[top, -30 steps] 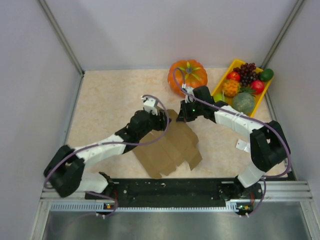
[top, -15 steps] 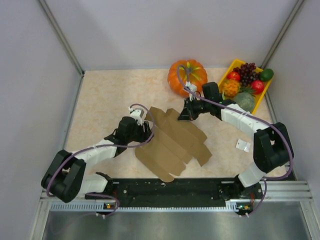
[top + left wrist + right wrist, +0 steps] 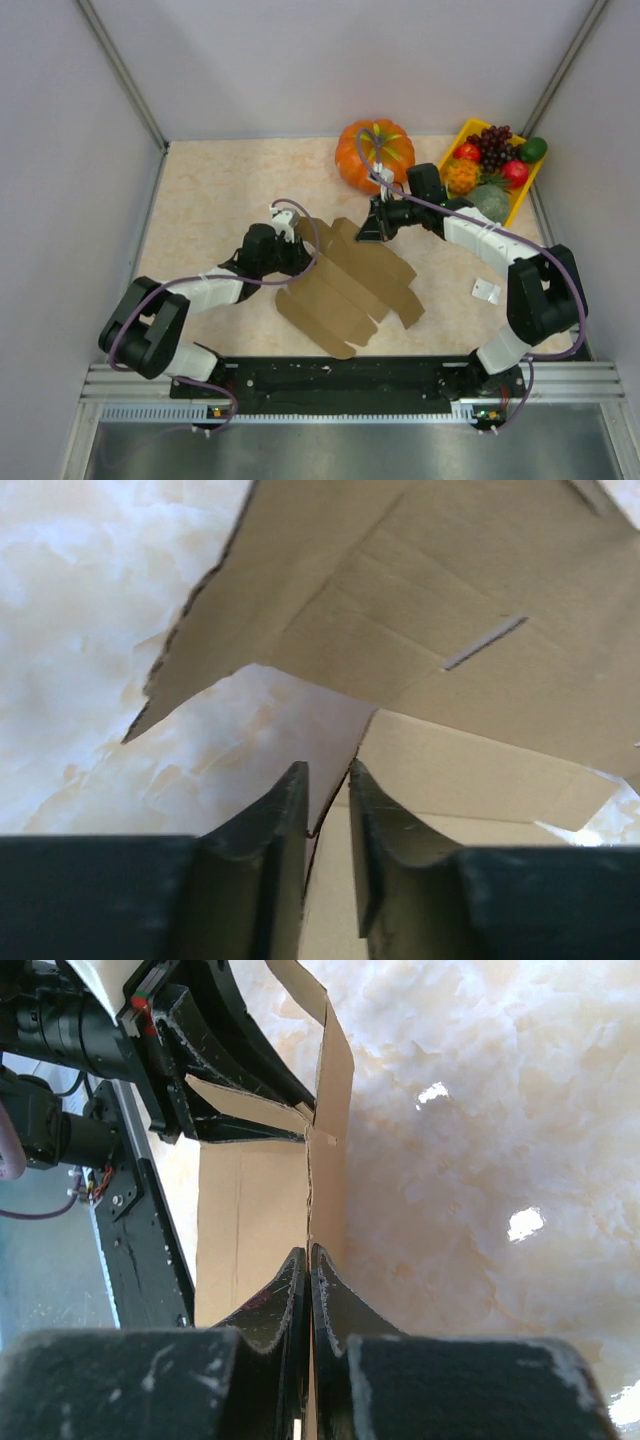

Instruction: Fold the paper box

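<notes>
Brown cardboard, plain and unprinted, makes the paper box (image 3: 350, 285). It is an open die-cut sheet with several flaps, and it lies on the marbled desk (image 3: 210, 200) in front of the pumpkin (image 3: 375, 155), toward the arm bases.

The left tool (image 3: 298, 248) is at the sheet's corner to the front-left of the pumpkin. In the left wrist view its two black fingers (image 3: 270, 830) stand with only a narrow gap, and a pointed corner of a flap sits between them, so the tool grips the cardboard there. The sheet rises away from this tool, and the desk shows under the lifted flap.

The right tool (image 3: 370, 233) is just in front of the pumpkin, at the sheet's edge nearest to it. In the right wrist view its fingers are almost together and pinch a thin cardboard edge. From there the sheet runs on toward the left arm, with one flap standing up along a crease.
</notes>
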### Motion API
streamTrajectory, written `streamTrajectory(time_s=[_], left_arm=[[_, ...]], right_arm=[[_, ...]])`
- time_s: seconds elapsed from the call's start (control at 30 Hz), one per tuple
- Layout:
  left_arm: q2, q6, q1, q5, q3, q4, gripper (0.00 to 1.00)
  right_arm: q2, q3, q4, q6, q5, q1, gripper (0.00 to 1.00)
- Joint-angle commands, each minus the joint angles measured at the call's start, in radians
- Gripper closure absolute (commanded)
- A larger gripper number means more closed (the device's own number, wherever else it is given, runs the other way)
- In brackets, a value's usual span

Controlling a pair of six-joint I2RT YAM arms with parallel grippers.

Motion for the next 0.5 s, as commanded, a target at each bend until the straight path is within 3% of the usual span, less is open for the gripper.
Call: streamTrajectory(time_s=[0.0,0.27,0.33,0.47], left_arm=[[-0.006,-0.014,-0.009,0.034,-0.003,0.133,0.8],[-0.1,-0.004,-0.202,-0.337,-0.086,0.209,0.93],[-0.069,-0.005,-0.222,-0.351,-0.068,0.199,0.88],[-0.096,-0.05,-0.222,-0.383,-0.103,0.213,0.64]], right_arm=[[-0.018,0.034,0.047,0.02,-0.014,-0.011,1.0],[-0.099,-0.071,0.211,0.276,0.21,0.046,1.0],[-0.107,-0.093,0.236,0.296,0.223,0.058,1.0],[-0.11,-0.088,0.179,0.201,0.233,0.063,1.0]])
